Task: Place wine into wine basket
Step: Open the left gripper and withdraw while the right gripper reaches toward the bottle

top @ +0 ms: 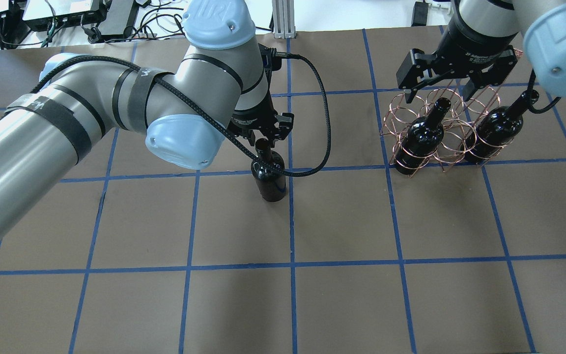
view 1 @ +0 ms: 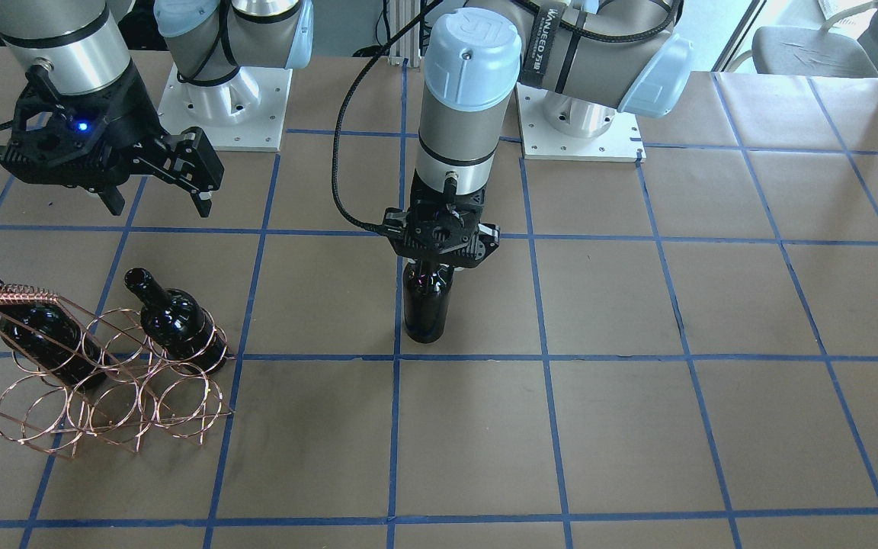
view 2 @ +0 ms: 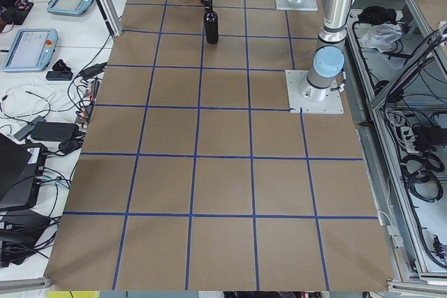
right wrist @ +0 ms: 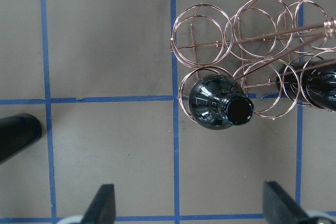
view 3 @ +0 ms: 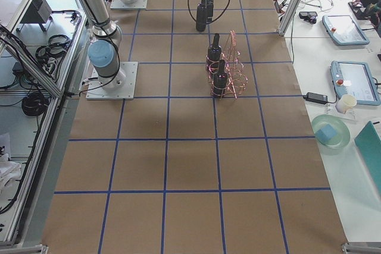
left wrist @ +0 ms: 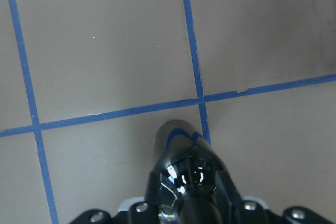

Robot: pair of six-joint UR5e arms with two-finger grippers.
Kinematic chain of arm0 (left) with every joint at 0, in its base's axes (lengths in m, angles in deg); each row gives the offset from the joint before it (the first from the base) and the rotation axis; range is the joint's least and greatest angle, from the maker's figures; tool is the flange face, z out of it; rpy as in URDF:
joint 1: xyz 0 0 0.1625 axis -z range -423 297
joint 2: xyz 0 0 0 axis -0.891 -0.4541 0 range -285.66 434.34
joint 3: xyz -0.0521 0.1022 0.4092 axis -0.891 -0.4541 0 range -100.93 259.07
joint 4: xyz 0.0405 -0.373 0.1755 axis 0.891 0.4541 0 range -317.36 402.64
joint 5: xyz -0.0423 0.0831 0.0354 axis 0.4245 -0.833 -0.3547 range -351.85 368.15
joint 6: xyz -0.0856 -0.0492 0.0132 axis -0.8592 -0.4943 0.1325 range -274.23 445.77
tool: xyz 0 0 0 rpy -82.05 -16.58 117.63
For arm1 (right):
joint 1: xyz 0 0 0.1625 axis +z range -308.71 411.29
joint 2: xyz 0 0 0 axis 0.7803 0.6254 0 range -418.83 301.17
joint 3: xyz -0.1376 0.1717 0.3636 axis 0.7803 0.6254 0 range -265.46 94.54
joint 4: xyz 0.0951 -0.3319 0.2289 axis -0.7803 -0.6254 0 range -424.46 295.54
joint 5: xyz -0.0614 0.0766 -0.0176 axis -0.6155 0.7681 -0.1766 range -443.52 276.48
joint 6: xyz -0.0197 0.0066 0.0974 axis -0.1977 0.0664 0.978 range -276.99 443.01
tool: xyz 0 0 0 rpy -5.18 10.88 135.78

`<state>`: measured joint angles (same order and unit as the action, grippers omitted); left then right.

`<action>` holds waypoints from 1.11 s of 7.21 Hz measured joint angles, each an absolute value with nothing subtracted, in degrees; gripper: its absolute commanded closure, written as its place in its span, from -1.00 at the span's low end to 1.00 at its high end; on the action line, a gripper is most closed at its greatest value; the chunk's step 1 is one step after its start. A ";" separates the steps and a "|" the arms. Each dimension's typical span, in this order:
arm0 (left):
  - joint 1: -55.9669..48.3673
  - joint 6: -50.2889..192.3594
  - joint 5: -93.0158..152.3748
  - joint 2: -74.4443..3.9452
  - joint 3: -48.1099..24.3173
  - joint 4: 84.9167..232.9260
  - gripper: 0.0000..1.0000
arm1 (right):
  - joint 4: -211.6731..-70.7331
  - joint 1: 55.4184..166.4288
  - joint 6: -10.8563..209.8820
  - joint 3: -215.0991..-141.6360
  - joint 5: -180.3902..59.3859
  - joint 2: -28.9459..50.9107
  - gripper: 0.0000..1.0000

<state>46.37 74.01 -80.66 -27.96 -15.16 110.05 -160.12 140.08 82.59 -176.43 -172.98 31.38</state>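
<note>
A near-black wine bottle (view 1: 427, 309) stands upright on the brown table near the middle; it also shows in the overhead view (top: 270, 179) and from above in the left wrist view (left wrist: 184, 166). My left gripper (view 1: 431, 273) points straight down and is opening around its neck. The copper wire wine basket (view 1: 16, 293) stands to the robot's right (top: 413, 164) and holds two other bottles (view 1: 180, 320) (view 1: 39, 324), tilted neck-up. My right gripper (view 1: 158, 200) hangs open and empty above the basket, its fingers (right wrist: 105, 203) wide apart.
Blue tape lines grid the brown table (view 1: 637, 427). The two white arm bases (view 1: 225, 107) sit at the robot's side. The black cable (top: 320, 123) of the left wrist loops beside the upright bottle. Tablets and cups lie on side desks (view 3: 351, 81).
</note>
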 measured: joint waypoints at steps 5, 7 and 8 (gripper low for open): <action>38.91 68.32 -79.44 -25.75 -10.07 112.94 -1.00 | -160.55 145.82 88.52 -176.11 -172.51 30.59 -0.99; 32.51 71.59 -79.47 -24.99 -5.00 118.08 -1.00 | -162.77 153.21 97.10 -175.56 -172.29 28.49 -0.99; 28.47 75.85 -79.46 -24.77 -3.70 119.35 -1.00 | -165.19 156.68 101.16 -175.18 -172.13 26.56 -1.00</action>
<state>28.47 75.85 -79.46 -24.77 -3.70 119.35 -165.19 156.68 101.16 -175.18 -172.13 26.56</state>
